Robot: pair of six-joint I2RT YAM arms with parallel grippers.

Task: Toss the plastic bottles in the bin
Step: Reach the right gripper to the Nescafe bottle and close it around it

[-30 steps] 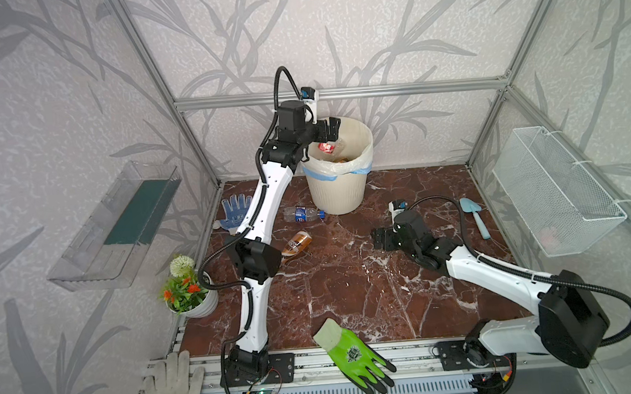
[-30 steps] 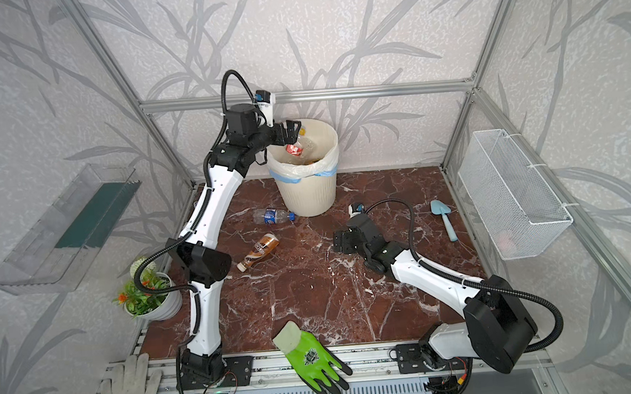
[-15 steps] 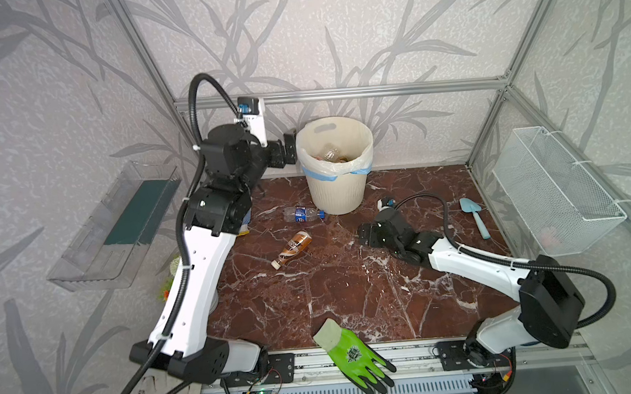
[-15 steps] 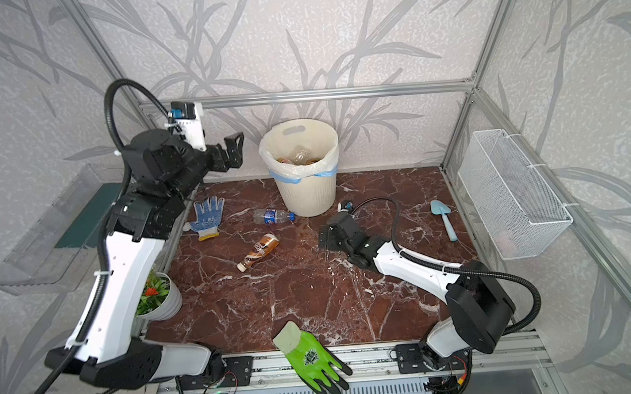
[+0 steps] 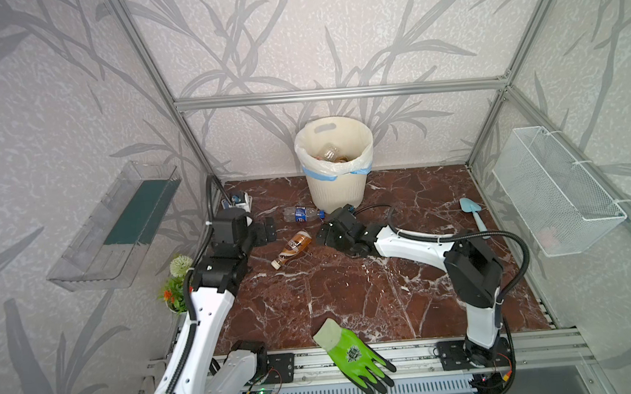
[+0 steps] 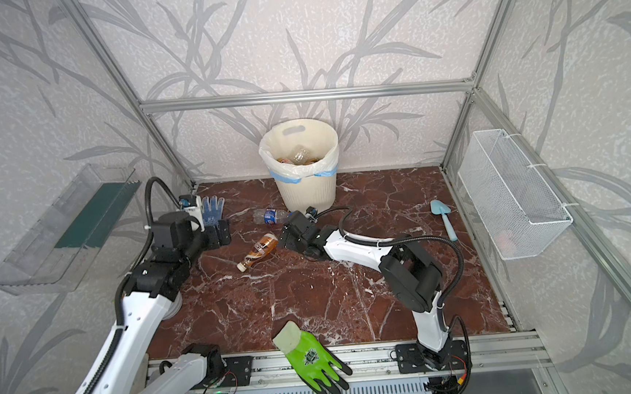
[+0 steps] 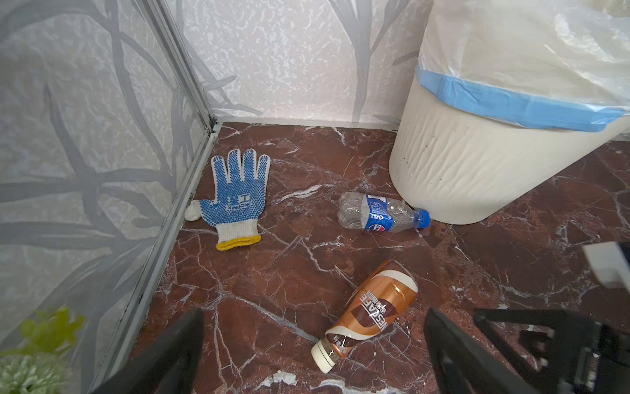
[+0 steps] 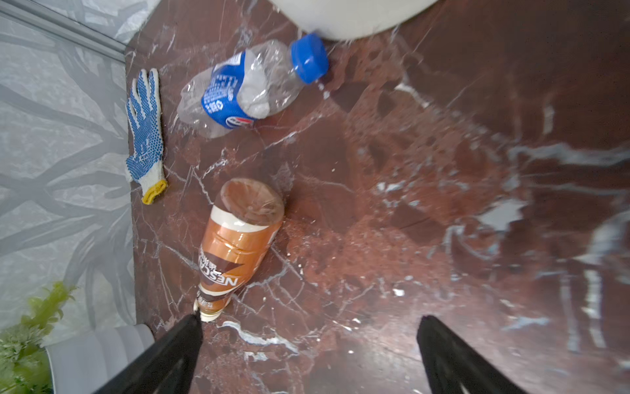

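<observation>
Bright, soft light fills the cell evenly; shadows are faint, only a thin dark rim under the bin (image 5: 336,192). Its liner (image 7: 511,51) glares nearly white in the left wrist view. Both top views look sharp. The right wrist view smears the marble floor (image 8: 477,170) with motion blur, and the right gripper (image 8: 310,319) looms dark, unfocused.

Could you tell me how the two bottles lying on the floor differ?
The blue bottle is clear, crumpled and blue-capped; the brown bottle is brown-wrapped, smooth and white-capped. The blue bottle lies close by the bin; the brown bottle lies farther out. Both lie on their sides.
</observation>
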